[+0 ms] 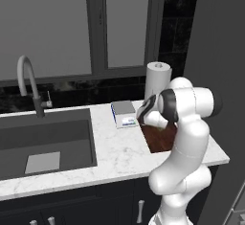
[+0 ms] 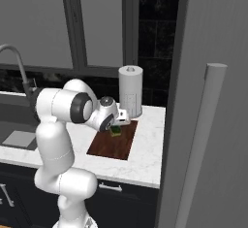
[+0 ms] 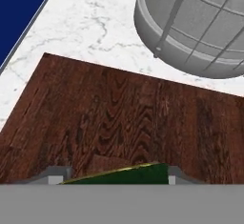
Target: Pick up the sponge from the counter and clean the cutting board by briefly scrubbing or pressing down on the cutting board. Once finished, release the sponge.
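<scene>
The dark reddish-brown cutting board (image 1: 160, 140) (image 2: 112, 145) (image 3: 119, 113) lies on the white marble counter (image 1: 119, 154) (image 2: 150, 147) at its right end. My gripper (image 2: 116, 129) (image 3: 114, 175) is shut on the sponge (image 2: 116, 132) (image 3: 131, 174), whose dark green layer and yellow edge show between the two fingertips (image 3: 55, 174). The sponge is low over the board's far half, close to the wood; I cannot tell whether it touches. In the left base view my own arm hides the sponge.
A paper towel roll (image 1: 158, 78) (image 2: 131, 92) (image 3: 195, 27) stands just behind the board. The grey-and-white kitchen scale (image 1: 124, 114) sits to the board's left. Further left are the sink (image 1: 48, 142) and faucet (image 1: 26, 83). A tall grey cabinet (image 2: 213, 125) bounds the right.
</scene>
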Motion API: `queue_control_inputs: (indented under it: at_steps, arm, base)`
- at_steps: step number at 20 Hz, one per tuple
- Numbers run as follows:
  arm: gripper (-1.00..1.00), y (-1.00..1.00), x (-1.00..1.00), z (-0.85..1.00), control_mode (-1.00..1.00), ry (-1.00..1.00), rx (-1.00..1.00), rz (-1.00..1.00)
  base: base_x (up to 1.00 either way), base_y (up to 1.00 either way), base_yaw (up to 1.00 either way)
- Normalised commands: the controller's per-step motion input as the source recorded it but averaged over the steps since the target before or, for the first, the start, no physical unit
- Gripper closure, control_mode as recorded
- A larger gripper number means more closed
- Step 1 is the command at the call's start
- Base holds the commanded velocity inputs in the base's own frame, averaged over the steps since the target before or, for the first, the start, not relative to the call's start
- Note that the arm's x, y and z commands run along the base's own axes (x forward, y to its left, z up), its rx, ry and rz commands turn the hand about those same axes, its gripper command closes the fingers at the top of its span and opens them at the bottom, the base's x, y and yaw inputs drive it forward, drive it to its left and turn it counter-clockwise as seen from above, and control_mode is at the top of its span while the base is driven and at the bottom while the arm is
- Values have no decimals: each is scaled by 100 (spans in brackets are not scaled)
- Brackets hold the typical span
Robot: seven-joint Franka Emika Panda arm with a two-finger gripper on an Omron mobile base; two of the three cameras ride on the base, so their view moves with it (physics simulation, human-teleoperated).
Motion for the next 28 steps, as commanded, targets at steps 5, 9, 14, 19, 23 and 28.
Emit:
queue_control_inputs:
  at_steps: [5,9,14,19,23,28]
  arm:
    - [100,-7,-60,-9,-100,0,2,-4]
    - [100,-5,-63,-1,-100,3,4,-2]
    - [100,-4,-48,0,-100,8,4,-1]
    - [100,0,-7,0,-100,6,3,0]
    - [100,-2,11,0,-100,2,1,0]
    - [100,-7,52,0,-100,3,0,0]
  base:
    - [0,0,0]
    - [0,0,0]
    - [0,0,0]
    - [0,0,0]
    - [0,0,0]
    - [0,0,0]
